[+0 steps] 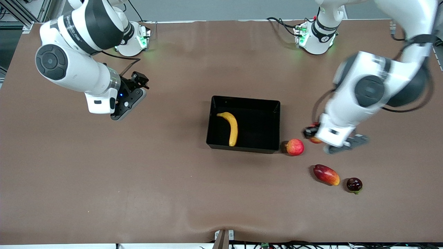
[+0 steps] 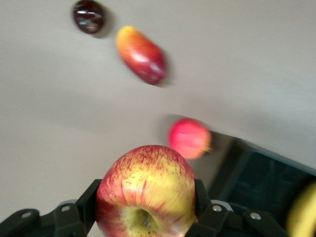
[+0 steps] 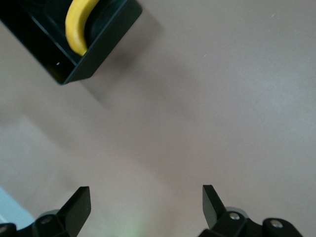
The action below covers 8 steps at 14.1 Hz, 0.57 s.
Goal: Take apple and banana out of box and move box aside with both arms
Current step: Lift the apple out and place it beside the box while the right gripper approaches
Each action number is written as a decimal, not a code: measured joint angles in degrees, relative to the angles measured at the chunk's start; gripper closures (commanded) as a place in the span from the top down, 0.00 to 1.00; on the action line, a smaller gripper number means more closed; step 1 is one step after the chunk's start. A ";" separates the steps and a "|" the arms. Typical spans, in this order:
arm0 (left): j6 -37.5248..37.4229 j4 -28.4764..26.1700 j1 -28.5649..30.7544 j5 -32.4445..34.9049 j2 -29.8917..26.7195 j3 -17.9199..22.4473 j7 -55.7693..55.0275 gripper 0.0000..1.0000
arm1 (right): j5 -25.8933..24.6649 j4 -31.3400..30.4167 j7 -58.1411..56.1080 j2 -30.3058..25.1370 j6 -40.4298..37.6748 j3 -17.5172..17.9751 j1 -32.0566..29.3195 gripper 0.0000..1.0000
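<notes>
The black box (image 1: 277,103) stands mid-table with the yellow banana (image 1: 232,127) lying in it. My left gripper (image 1: 313,135) is shut on the red-and-yellow streaked apple (image 1: 315,139) and holds it up over the table, beside the box at the left arm's end. In the left wrist view the apple (image 2: 146,190) sits between the fingers (image 2: 89,200), with the box (image 2: 261,182) and the banana's end (image 2: 303,212) at the edge. My right gripper (image 1: 119,116) is open and empty over bare table toward the right arm's end; the right wrist view (image 3: 146,197) shows the box corner (image 3: 94,64) and banana (image 3: 76,29).
A pinkish-red round fruit (image 1: 295,147) lies against the box's corner nearer the front camera. A red-and-yellow mango-like fruit (image 1: 326,174) and a small dark fruit (image 1: 354,184) lie nearer still. In the left wrist view they are the round fruit (image 2: 188,138), the mango-like fruit (image 2: 141,54) and the dark fruit (image 2: 89,16).
</notes>
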 measured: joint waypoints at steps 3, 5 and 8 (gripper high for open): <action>1.81 -3.37 6.49 0.01 1.53 0.08 6.11 0.00 | -0.24 -2.21 0.00 0.27 4.38 -0.64 -0.90 1.00; 6.51 -6.29 10.34 0.87 3.10 0.16 10.44 0.00 | -0.26 -2.62 -0.01 1.06 5.54 -0.98 -3.41 1.00; 15.20 -10.35 16.08 3.79 6.80 0.22 14.73 0.00 | -0.05 -2.72 1.88 3.06 5.86 -1.18 -6.97 1.00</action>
